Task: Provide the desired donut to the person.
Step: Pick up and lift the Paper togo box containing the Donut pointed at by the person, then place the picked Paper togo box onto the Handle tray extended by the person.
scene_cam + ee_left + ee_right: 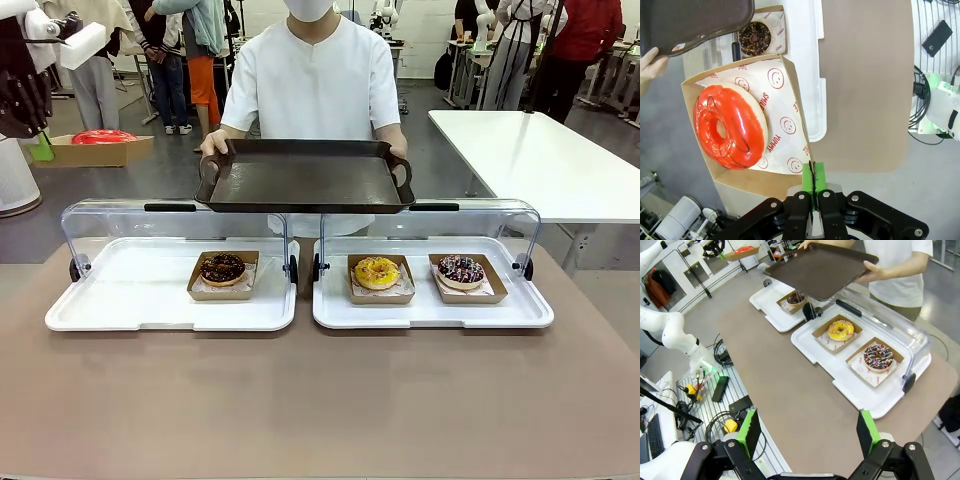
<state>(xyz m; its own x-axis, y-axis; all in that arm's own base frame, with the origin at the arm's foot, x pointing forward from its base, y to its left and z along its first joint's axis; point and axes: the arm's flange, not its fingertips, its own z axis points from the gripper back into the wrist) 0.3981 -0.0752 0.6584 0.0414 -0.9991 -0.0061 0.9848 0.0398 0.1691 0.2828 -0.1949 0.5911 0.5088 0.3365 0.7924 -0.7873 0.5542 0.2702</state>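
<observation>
Donut (730,127) glaze shining glossy red, box (750,181) looking matt cardboard, liner (785,120) showing printed paper, tray (305,180) reading dark matt plastic

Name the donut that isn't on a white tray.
The red-glazed donut: its box is pinched at a corner by the left hand. The chocolate, yellow and sprinkled donuts sit on the trays.

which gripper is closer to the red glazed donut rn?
Left. The left gripper is clamped on the rim of the cardboard tray holding the red glazed donut. The right gripper hangs open over the table, far from it.
</observation>
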